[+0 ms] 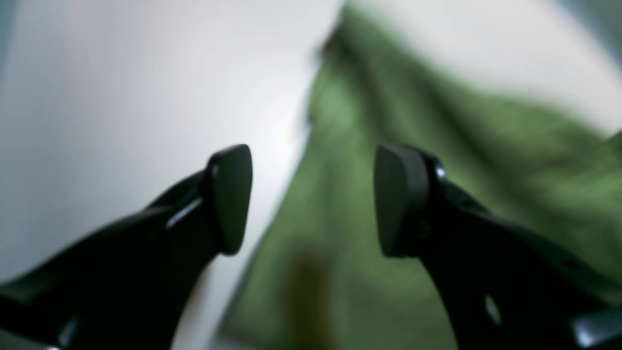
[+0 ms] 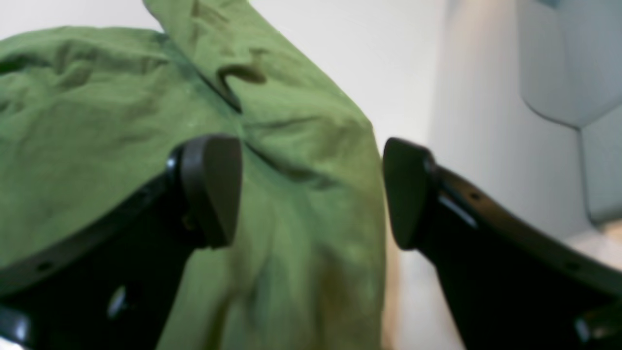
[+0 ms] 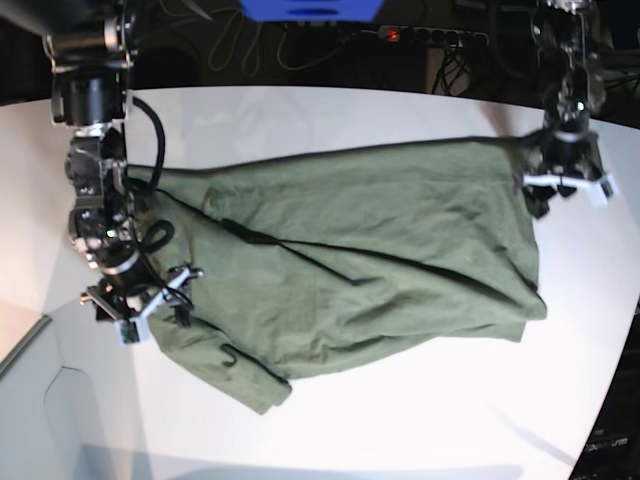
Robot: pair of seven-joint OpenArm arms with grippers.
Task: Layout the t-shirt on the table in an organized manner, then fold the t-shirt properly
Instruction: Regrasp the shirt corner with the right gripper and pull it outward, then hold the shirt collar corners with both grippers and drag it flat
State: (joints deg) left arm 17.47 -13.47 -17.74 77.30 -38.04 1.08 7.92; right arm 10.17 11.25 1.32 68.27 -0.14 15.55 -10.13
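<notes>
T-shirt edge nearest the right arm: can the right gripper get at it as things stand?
Probably yes. The right gripper is open, with the t-shirt edge directly under its jaws, and nothing lies between them. The white table around that edge is bare.

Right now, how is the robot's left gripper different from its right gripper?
The left gripper sits at the far corner of the t-shirt; the right gripper sits at the near side by the sleeve. In the wrist views, the left gripper looks across the shirt's edge with white table beside it, while the right gripper looks mostly onto green cloth. Both are black, open and holding nothing.
</notes>
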